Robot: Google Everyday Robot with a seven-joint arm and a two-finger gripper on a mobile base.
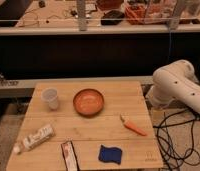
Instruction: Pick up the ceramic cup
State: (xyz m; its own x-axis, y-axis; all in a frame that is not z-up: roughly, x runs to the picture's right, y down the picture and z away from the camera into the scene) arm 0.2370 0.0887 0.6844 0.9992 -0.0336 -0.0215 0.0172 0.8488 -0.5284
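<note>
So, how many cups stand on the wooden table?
1. The ceramic cup stands far left on the table, beside the orange bowl. None seems hidden. The pincer is in view with the arm at right.

My bulky white, rounded robot arm [174, 84] sits folded at the right edge of view, its elbow bent and its links running off frame. My two-finger gripper lies inside that edge, jaws spread wide.
</note>
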